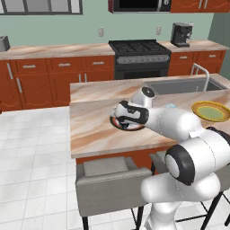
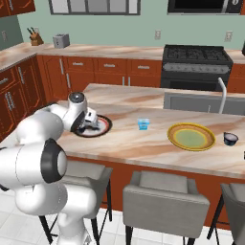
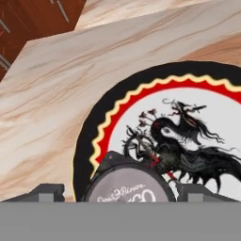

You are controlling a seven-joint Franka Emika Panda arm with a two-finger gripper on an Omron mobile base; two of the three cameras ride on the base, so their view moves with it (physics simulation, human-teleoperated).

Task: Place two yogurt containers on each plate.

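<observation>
Yogurt cup (image 3: 126, 184) with a pale lid sits on the black-rimmed plate (image 3: 94, 136), between the fingertips (image 3: 47, 192) of the gripper (image 3: 123, 193), whose jaws stand apart from it, open. Blue cup (image 2: 143, 124) stands on the island (image 2: 143, 143) near the yellow plate (image 2: 191, 137); a dark cup (image 2: 230, 139) lies just beyond it

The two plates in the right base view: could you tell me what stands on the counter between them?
In the right base view, a light blue yogurt cup stands alone between the black-rimmed plate and the yellow plate.

Glossy white arm (image 1: 179, 123), dark joint bands
</observation>
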